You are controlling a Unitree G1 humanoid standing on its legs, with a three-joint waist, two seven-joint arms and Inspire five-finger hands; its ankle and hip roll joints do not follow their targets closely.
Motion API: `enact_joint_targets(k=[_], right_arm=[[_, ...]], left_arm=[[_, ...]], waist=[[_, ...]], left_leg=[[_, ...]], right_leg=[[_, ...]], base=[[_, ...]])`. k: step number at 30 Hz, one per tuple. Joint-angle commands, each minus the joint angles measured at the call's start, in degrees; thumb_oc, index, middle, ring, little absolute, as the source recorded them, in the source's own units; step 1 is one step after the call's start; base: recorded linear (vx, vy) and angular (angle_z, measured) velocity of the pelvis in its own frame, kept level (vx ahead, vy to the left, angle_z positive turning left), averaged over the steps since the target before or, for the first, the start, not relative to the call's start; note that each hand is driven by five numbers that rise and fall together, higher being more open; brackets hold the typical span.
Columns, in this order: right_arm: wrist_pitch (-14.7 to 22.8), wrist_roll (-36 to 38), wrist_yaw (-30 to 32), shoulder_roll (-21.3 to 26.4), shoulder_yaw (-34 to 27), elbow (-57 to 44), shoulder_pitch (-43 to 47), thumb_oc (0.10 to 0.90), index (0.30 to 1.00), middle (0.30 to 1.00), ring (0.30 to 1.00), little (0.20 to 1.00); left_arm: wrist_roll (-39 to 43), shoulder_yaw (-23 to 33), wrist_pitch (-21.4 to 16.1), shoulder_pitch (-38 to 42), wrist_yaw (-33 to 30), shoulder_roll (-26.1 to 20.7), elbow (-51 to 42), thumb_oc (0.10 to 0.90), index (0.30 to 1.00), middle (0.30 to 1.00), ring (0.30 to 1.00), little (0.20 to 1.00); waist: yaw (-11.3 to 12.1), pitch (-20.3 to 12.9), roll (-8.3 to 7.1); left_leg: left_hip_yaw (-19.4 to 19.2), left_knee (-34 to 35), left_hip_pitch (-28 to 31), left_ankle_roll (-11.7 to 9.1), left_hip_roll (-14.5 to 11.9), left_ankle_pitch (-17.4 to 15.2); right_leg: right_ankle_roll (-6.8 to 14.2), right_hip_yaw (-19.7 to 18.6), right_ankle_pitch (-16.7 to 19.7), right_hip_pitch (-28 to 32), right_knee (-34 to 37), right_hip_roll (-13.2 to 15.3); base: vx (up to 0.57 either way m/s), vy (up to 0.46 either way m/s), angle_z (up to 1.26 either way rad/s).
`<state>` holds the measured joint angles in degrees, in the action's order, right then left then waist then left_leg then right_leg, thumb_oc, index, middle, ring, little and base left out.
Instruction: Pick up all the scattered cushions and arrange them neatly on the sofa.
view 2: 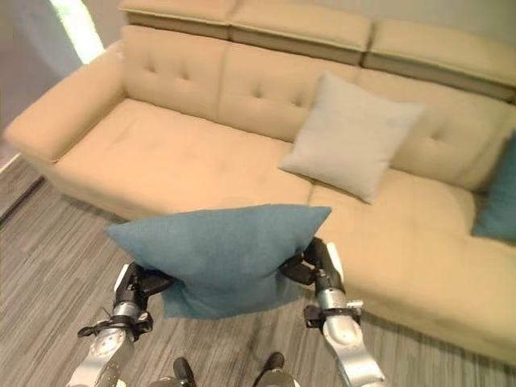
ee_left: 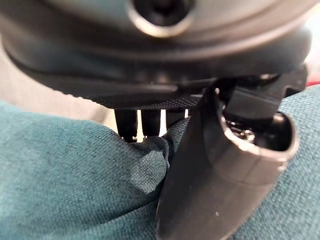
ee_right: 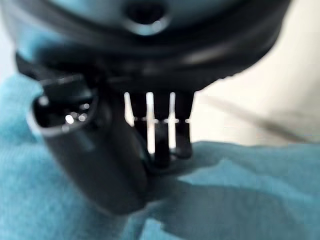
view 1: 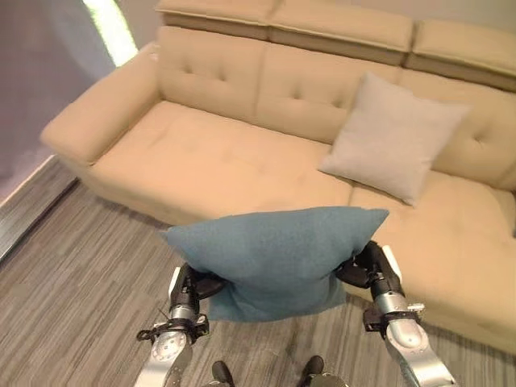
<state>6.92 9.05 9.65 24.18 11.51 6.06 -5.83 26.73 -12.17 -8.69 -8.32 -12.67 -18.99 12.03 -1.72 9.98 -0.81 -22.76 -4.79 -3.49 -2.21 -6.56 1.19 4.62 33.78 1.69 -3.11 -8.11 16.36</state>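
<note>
Teal cushion held above the floor, left hand and right hand each pinching a side between thumb and fingers. Grey cushion leans upright against the tan sofa backrest.

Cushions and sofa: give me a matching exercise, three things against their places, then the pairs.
Things:
1. teal cushion
2. beige cushion
3. sofa

Places:
A. leaning against the backrest, on the seat
B. standing on the striped grey floor
C. pinched between the left hand and right hand, in front of the seat edge

Pairs: 1-C, 2-A, 3-B
</note>
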Motion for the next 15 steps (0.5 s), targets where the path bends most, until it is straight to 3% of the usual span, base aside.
enact_joint_targets(k=[1,2,3,4,5,6,9,10,15], right_arm=[[6.40,-2.22,-3.96,-2.15,3.79,-6.52,7.61,0.400,0.300,0.300,0.300,0.300],[6.37,-2.17,-4.07,-2.97,4.03,-6.26,7.32,0.400,0.300,0.300,0.300,0.300],[6.42,-2.18,-4.07,-3.02,4.04,-6.19,7.38,0.400,0.300,0.300,0.300,0.300],[6.35,-1.84,-4.40,-3.34,3.55,-6.13,6.94,0.400,0.300,0.300,0.300,0.300],[6.35,-1.84,-4.41,-3.34,3.55,-6.13,6.94,0.400,0.300,0.300,0.300,0.300],[6.64,-1.66,-4.38,-2.94,3.02,-5.87,6.71,0.400,0.300,0.300,0.300,0.300],[6.76,-1.54,-4.44,-2.80,2.94,-5.88,6.67,0.400,0.300,0.300,0.300,0.300],[6.73,-1.59,-4.42,-2.59,2.33,-5.97,6.53,0.400,0.300,0.300,0.300,0.300],[6.91,-2.14,-4.37,-2.11,1.39,-5.70,5.79,0.400,0.300,0.300,0.300,0.300]], left_arm=[[-2.66,-0.52,-5.96,3.46,5.51,-0.44,-10.07,0.400,0.300,0.300,0.300,0.300],[-3.21,-0.69,-5.77,3.71,5.51,-0.91,-9.84,0.400,0.300,0.300,0.300,0.300],[-3.22,-0.68,-5.76,3.74,5.49,-0.95,-9.83,0.400,0.300,0.300,0.300,0.300],[-3.44,-1.29,-5.98,4.26,5.59,-0.57,-9.36,0.400,0.300,0.300,0.300,0.300],[-3.45,-1.29,-5.99,4.27,5.60,-0.57,-9.34,0.400,0.300,0.300,0.300,0.300],[-3.27,-1.65,-6.22,4.41,6.21,0.27,-8.92,0.400,0.300,0.300,0.300,0.300],[-3.32,-1.77,-6.13,4.60,6.39,0.51,-8.50,0.400,0.300,0.300,0.300,0.300],[-3.21,-2.22,-5.67,5.65,6.40,0.68,-7.94,0.400,0.300,0.300,0.300,0.300],[-4.04,-2.81,-5.59,7.28,6.71,0.79,-7.41,0.400,0.300,0.300,0.300,0.300]], waist=[[1.52,-2.73,-0.84],[1.50,-1.78,-0.82],[1.49,-1.79,-0.97],[-0.48,-1.21,-1.39],[-0.42,-1.36,-1.42],[-1.26,-1.56,-1.49],[-1.32,-1.71,-1.45],[-1.84,-1.77,-1.70],[-2.10,-2.03,-3.14]], left_leg=[[2.90,-3.03,-2.06,1.92,-0.19,-7.81],[4.43,-2.36,-1.43,2.56,0.88,-8.27],[4.41,-2.35,-1.46,2.61,1.04,-8.31],[7.10,-1.64,-2.00,3.18,2.69,-6.67],[7.02,-1.58,-2.14,3.18,2.71,-6.60],[11.07,-0.43,-2.60,3.61,5.39,-5.76],[12.62,0.54,-2.44,3.67,6.19,-5.45],[16.30,1.87,-1.75,3.30,7.90,-4.93],[20.60,1.24,-1.33,3.23,10.36,-5.63]], right_leg=[[1.91,-3.70,-3.32,-2.40,-2.98,-1.54],[2.07,-6.66,-4.13,-4.40,-7.45,-1.27],[2.12,-6.78,-4.45,-4.69,-8.00,-0.98],[1.07,-17.01,-5.74,-8.36,-8.39,-6.50],[1.04,-17.10,-5.74,-8.61,-8.46,-6.49],[1.37,-24.40,-5.47,-10.47,-6.30,-10.76],[1.04,-25.39,-5.06,-10.83,-5.49,-11.71],[0.79,-27.02,-3.81,-12.23,-3.27,-14.32],[0.64,-27.34,-1.82,-11.35,-0.20,-14.77]], base=[[-0.05,0.323,0.21],[-0.02,0.242,0.32],[-0.04,0.247,0.55],[-0.03,0.106,0.78],[0.05,0.209,1.02],[0.13,0.117,1.32],[0.11,0.041,1.26],[0.16,-0.006,0.73],[0.20,-0.063,0.79]])
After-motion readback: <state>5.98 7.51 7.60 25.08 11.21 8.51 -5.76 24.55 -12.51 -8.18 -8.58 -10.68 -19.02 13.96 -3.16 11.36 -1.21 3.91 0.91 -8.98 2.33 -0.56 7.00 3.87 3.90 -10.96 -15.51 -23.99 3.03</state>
